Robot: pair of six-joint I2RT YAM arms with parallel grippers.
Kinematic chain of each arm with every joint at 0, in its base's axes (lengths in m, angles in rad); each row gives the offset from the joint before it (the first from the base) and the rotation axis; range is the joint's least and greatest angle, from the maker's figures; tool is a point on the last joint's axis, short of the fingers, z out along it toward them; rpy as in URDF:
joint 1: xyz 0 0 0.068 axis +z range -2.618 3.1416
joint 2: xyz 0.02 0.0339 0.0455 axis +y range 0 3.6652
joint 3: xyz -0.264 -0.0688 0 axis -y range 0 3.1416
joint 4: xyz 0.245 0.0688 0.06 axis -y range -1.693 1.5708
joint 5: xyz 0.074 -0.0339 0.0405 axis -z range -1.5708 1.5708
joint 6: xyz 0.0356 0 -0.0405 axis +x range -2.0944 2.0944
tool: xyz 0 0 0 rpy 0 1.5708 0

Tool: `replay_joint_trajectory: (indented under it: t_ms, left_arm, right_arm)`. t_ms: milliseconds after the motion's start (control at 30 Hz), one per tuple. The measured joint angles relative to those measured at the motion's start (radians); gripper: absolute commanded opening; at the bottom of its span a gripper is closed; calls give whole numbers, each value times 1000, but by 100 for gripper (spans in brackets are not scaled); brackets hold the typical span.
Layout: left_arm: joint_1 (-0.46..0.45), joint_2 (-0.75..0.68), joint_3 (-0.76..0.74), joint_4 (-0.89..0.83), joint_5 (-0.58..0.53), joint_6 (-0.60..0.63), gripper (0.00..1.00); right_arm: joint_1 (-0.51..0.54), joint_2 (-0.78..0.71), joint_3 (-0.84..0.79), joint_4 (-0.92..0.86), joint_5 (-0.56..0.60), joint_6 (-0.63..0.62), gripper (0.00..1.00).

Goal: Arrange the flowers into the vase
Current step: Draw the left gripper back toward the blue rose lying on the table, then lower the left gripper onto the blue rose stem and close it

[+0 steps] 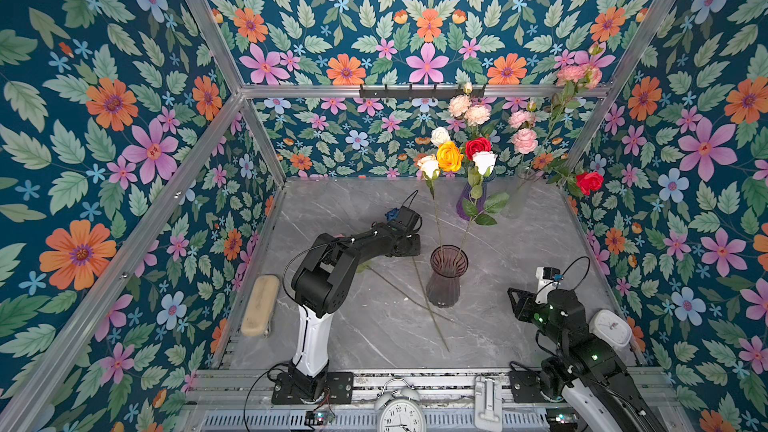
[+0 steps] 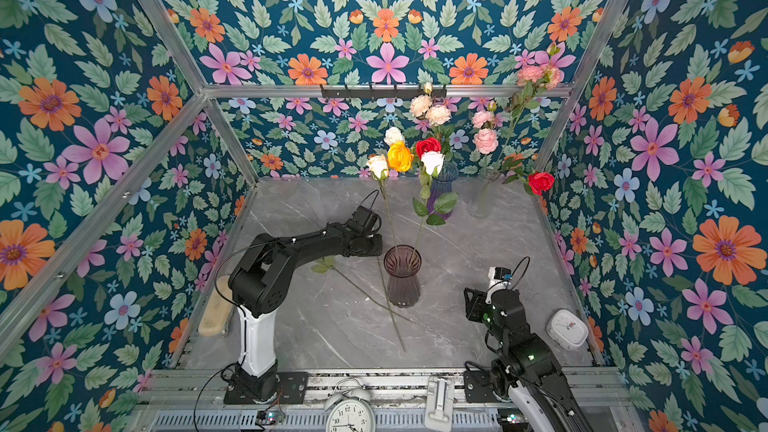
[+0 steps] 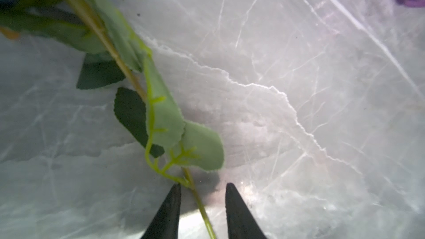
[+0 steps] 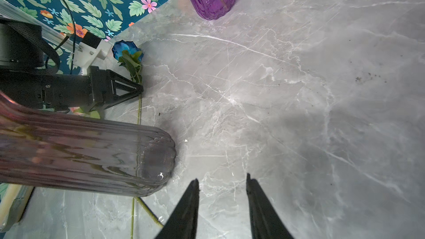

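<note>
A smoky ribbed vase (image 1: 448,276) (image 2: 402,276) stands mid-table with two white roses (image 1: 484,162) leaning out of it. A blue rose (image 1: 392,214) (image 4: 126,50) lies on the marble, its stem (image 1: 432,313) running past the vase. My left gripper (image 3: 203,185) (image 1: 411,247) (image 4: 139,90) is low over that stem (image 3: 202,208), jaws open on either side of it, the stem close to one finger. A second stem (image 1: 399,288) crosses the first; its bloom is hidden under the left arm. Beside the vase's foot (image 4: 156,157), my right gripper (image 4: 222,178) (image 1: 514,299) is open and holds nothing.
At the back stand a purple vase (image 1: 467,205) holding roses and peach blooms and a clear vase (image 1: 519,197) with pink blooms and a red rose (image 1: 589,181). A beige block (image 1: 259,305) lies left, a white clock (image 1: 611,328) right, and an alarm clock (image 1: 401,413) in front.
</note>
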Motion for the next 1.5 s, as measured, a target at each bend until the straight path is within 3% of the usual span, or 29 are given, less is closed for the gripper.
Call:
replay_joint_trajectory:
  t_ms: [233,533,900,1167,1233,1400,1500]
  left_arm:
    - [-1,8,27,-116,-178,69,35]
    - [23,-18,-15,-121,-249,100,35]
    - [28,-81,-95,-18,-12,44,35]
    - [36,-8,-24,61,37,14,34]
    - [39,6,-4,60,36,13,31]
    - [46,28,21,59,23,14,14]
    - [51,32,24,59,21,14,12]
  right_arm:
    - [0,-3,0,0,0,0,37]
    - [0,-3,0,-1,0,0,37]
    - [0,-3,0,-1,0,0,37]
    - [0,-3,0,-1,0,0,37]
    - [0,-3,0,-1,0,0,37]
    - [0,-3,0,-1,0,0,37]
    - [0,-3,0,-1,0,0,37]
